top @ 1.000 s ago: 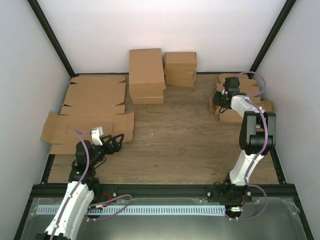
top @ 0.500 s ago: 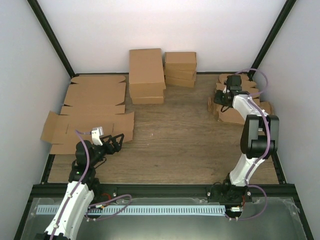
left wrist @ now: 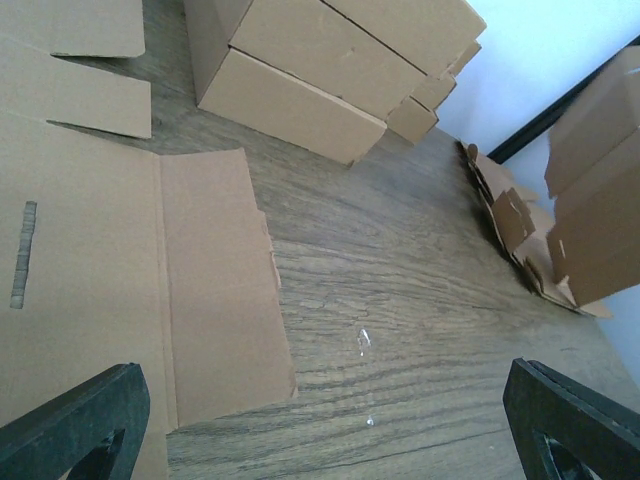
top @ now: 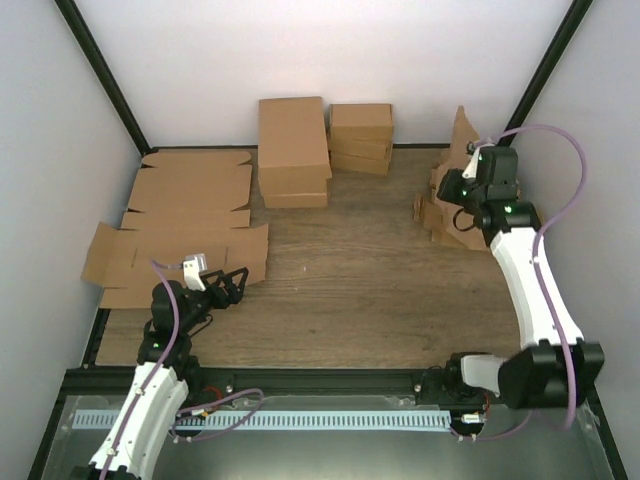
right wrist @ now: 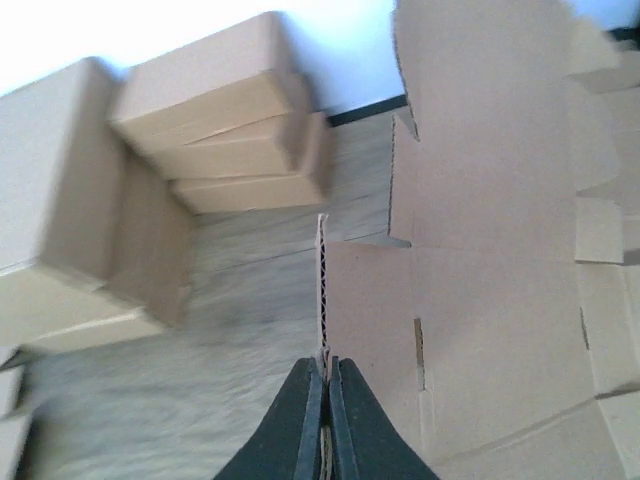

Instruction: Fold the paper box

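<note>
The paper box (right wrist: 480, 260) is a flat brown die-cut piece with slots and side flaps. My right gripper (right wrist: 325, 362) is shut on its edge, the corrugated rim standing straight up between the jaws. In the top view the piece (top: 462, 130) stands tilted up at the back right, with the right gripper (top: 468, 172) holding it above a pile of similar die-cut pieces (top: 440, 215). My left gripper (top: 228, 283) stands open low at the front left, its fingers (left wrist: 70, 420) wide apart over the edge of a flat cardboard sheet with nothing between them.
Large flat cardboard sheets (top: 185, 215) lie along the left side, one flap (left wrist: 215, 280) just ahead of the left gripper. Stacked closed brown boxes (top: 295, 150) and a smaller stack (top: 360, 135) stand at the back wall. Black frame posts rise in the back corners.
The right arm has swung up and outward, and its gripper has shut on a die-cut piece and lifted it off the pile. The left arm has not moved.
</note>
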`<state>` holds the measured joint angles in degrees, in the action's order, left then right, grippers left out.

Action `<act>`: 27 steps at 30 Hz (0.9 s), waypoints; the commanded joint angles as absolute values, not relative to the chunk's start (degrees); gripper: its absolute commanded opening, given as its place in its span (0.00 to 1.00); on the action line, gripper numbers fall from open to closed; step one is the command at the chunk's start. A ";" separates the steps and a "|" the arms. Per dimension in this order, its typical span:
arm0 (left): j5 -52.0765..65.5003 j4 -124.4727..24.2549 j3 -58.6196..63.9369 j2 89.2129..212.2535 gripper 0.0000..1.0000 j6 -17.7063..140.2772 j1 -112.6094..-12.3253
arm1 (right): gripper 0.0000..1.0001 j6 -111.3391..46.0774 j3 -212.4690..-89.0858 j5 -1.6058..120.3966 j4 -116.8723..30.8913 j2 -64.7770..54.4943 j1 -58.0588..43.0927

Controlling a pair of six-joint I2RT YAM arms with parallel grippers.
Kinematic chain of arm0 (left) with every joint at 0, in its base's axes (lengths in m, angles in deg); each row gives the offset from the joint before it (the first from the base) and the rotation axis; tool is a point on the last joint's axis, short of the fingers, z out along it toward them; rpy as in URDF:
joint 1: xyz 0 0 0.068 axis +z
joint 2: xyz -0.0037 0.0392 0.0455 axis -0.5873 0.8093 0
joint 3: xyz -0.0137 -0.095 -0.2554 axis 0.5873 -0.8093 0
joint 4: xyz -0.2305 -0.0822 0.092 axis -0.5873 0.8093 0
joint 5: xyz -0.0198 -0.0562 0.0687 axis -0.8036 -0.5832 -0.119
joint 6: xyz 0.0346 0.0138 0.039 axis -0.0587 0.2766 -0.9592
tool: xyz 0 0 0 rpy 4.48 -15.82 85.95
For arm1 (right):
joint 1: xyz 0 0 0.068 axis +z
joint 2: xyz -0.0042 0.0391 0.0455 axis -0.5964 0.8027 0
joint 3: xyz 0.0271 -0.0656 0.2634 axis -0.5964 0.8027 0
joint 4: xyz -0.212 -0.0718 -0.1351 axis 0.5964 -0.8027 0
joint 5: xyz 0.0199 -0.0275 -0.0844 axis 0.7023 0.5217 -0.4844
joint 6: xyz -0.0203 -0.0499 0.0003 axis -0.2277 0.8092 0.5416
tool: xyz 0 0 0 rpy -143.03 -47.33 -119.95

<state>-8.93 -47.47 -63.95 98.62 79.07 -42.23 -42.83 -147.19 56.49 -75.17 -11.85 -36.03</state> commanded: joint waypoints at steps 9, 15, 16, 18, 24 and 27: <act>-9.06 -48.57 -63.90 97.94 1.00 77.65 -42.33 | 0.01 -57.54 -127.64 67.35 -74.93 -22.14 -13.38; -9.29 -48.41 -63.89 97.90 1.00 77.64 -42.32 | 0.31 -62.61 -117.50 74.27 -63.91 -21.17 -3.53; -9.24 -48.36 -63.95 97.69 1.00 77.63 -42.34 | 0.50 -62.94 -116.18 72.18 -63.24 -21.48 -2.58; -8.90 -48.15 -64.05 97.05 1.00 77.74 -42.34 | 0.69 -61.81 -113.49 66.58 -62.20 -23.27 -1.68; -6.84 -47.94 -64.11 96.69 1.00 78.08 -42.37 | 0.84 -57.85 -102.39 45.13 -56.98 -37.34 -1.52; -3.44 -46.64 -63.66 96.89 1.00 79.16 -42.36 | 1.00 -59.04 -94.78 44.22 -50.28 -44.68 -1.54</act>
<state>-7.33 -47.03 -63.95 97.09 78.68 -42.30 -58.77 -101.54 53.58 -60.35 -36.77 -1.87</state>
